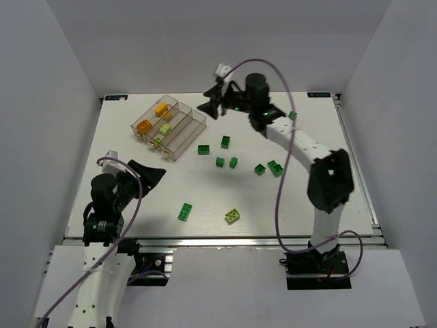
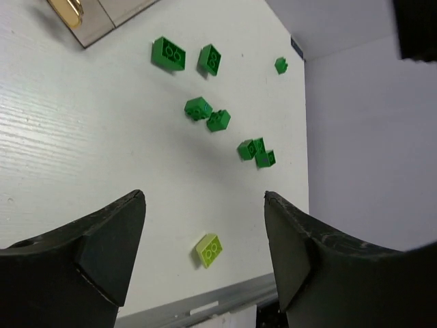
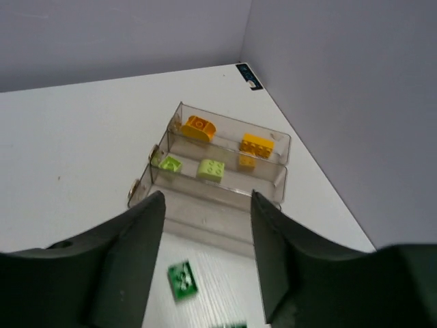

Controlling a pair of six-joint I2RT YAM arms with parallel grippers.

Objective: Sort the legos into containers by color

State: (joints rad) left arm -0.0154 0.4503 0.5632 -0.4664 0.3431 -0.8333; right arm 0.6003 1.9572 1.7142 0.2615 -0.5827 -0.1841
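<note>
The clear three-compartment tray (image 1: pixel 179 145) stands at the back left and holds two orange bricks (image 1: pixel 144 126) and two lime bricks (image 1: pixel 165 128). Several dark green bricks (image 1: pixel 203 149) lie loose mid-table, with one lime brick (image 1: pixel 233 216) near the front. My right gripper (image 1: pixel 212 100) is open and empty above the tray's right end. In the right wrist view (image 3: pixel 207 201) it hangs over the tray (image 3: pixel 225 205), and a dark green brick (image 3: pixel 182 281) lies below. My left gripper (image 1: pixel 156 174) is open and empty at the front left; its view (image 2: pixel 203 198) shows the lime brick (image 2: pixel 209 249).
One dark green brick (image 1: pixel 292 115) lies apart at the back right, another (image 1: pixel 185 212) near the front. White walls enclose the table on three sides. The metal front rail (image 2: pixel 205 304) runs just beyond the lime brick.
</note>
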